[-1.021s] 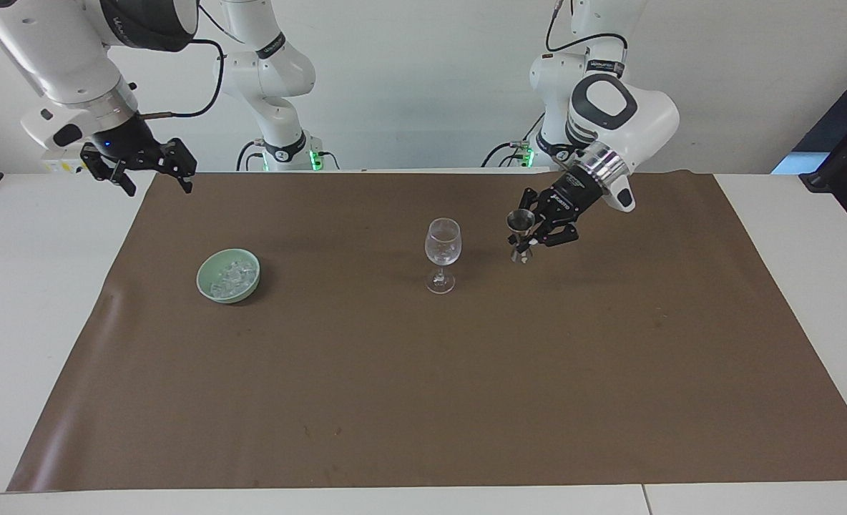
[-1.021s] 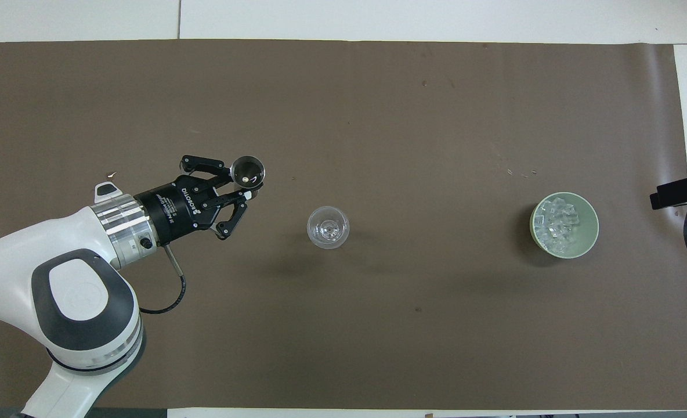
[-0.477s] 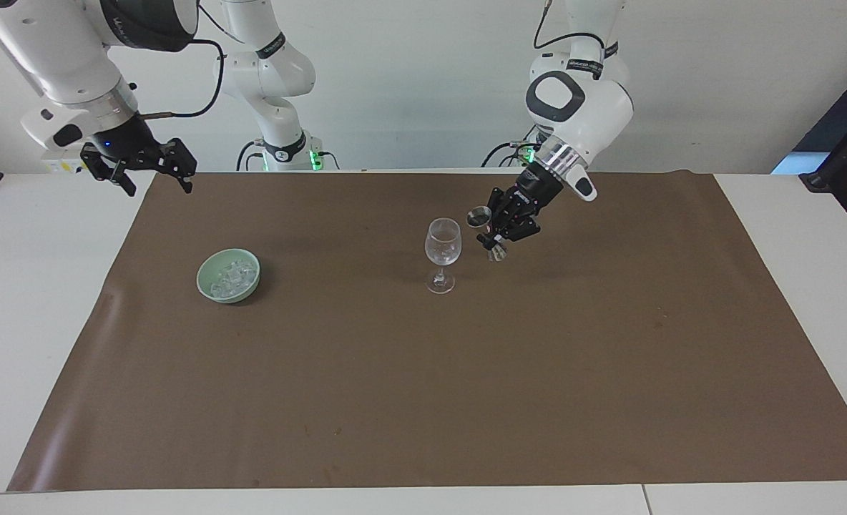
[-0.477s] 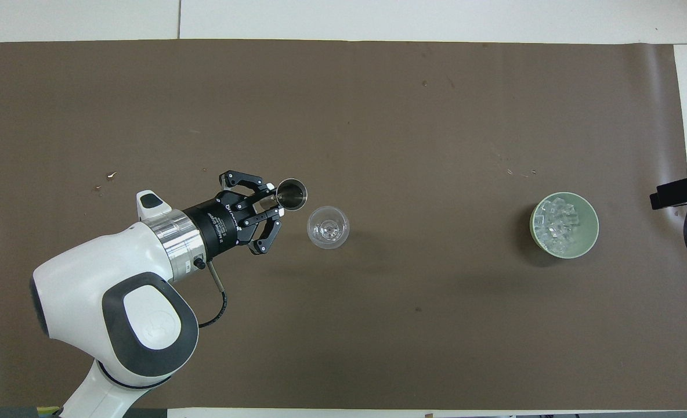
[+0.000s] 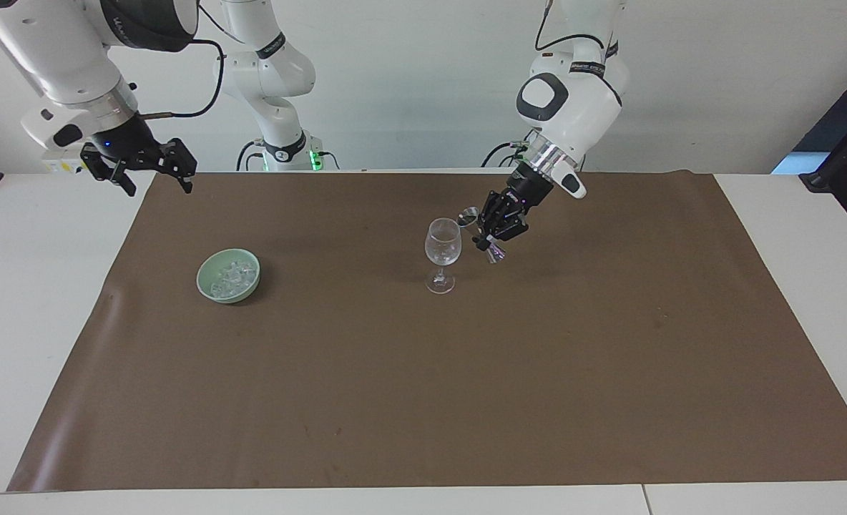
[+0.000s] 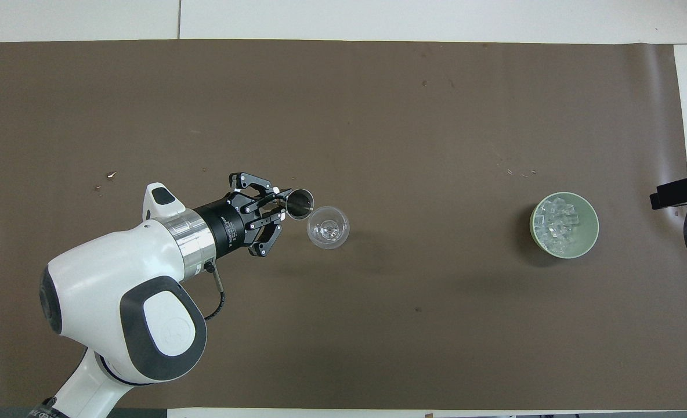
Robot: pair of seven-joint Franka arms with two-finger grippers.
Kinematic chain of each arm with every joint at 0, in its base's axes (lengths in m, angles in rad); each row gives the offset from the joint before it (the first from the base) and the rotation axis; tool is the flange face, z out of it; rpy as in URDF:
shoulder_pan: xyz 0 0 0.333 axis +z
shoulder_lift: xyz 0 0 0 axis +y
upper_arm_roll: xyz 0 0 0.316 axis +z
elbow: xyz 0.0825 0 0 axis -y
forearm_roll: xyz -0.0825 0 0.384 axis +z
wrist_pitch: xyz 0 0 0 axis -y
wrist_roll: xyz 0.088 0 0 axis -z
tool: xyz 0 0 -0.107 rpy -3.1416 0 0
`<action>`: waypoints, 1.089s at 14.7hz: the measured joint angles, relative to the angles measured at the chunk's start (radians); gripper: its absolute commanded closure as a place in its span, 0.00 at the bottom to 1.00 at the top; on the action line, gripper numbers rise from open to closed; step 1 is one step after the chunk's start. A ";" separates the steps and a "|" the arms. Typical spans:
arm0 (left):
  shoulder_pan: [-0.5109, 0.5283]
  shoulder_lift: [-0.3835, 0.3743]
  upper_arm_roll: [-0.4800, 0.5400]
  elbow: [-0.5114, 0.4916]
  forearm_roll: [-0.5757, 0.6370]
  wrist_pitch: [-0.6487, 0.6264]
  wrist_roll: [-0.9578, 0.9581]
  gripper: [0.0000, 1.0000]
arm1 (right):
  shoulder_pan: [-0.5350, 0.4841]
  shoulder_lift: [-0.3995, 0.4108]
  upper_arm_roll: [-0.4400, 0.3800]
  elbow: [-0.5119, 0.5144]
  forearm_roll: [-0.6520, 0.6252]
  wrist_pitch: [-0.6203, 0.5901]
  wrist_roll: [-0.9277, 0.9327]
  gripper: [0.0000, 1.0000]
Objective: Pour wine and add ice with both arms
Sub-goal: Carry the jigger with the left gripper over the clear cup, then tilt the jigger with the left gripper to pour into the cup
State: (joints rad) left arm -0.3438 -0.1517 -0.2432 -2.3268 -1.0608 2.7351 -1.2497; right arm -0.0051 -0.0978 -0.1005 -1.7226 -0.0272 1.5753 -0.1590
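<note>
Tilting further now, the metal jigger (image 5: 479, 230) pinched in the left gripper (image 5: 493, 230), mouth tipped toward the wine glass (image 5: 442, 253) and rim just beside the glass's lip. Carried in from the left arm's end of the table over the last second, and leaning harder than half a second back. Fingers clamped tight on the jigger's waist, nearly closed. Seen from above, jigger mouth (image 6: 299, 205) overlapping the glass rim (image 6: 328, 227) on the side toward the left arm's end.

Over at the right arm's end, right gripper (image 5: 153, 170) waiting exactly where it was, raised above the edge of the brown mat (image 5: 466, 400), fingers spread wide, holding nothing. Only its tip (image 6: 681, 193) peeking into the overhead view.

Ice (image 5: 232, 278) heaped in the pale green bowl (image 5: 209, 289), unmoved, well apart from the glass, toward the right arm's end. Heap of clear chunks (image 6: 559, 223) filling the bowl (image 6: 590, 232). Nothing standing between glass and bowl, just mat (image 6: 378, 104).
</note>
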 measured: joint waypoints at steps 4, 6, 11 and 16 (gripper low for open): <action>-0.024 0.007 -0.001 -0.001 0.041 0.051 0.002 1.00 | 0.000 0.000 0.000 0.000 0.000 0.000 0.000 0.00; -0.052 0.014 -0.002 -0.010 0.074 0.097 0.004 1.00 | 0.000 0.000 0.000 0.000 0.000 0.000 0.000 0.00; -0.083 0.041 -0.003 -0.022 0.191 0.141 0.005 1.00 | 0.000 0.000 0.000 0.000 0.000 0.000 0.000 0.00; -0.083 0.044 -0.001 -0.022 0.278 0.143 0.005 1.00 | 0.000 0.000 0.000 0.000 0.000 0.000 0.000 0.00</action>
State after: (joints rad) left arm -0.4267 -0.1079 -0.2441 -2.3490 -0.7830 2.8780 -1.2449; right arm -0.0053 -0.0978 -0.1005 -1.7226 -0.0272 1.5753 -0.1590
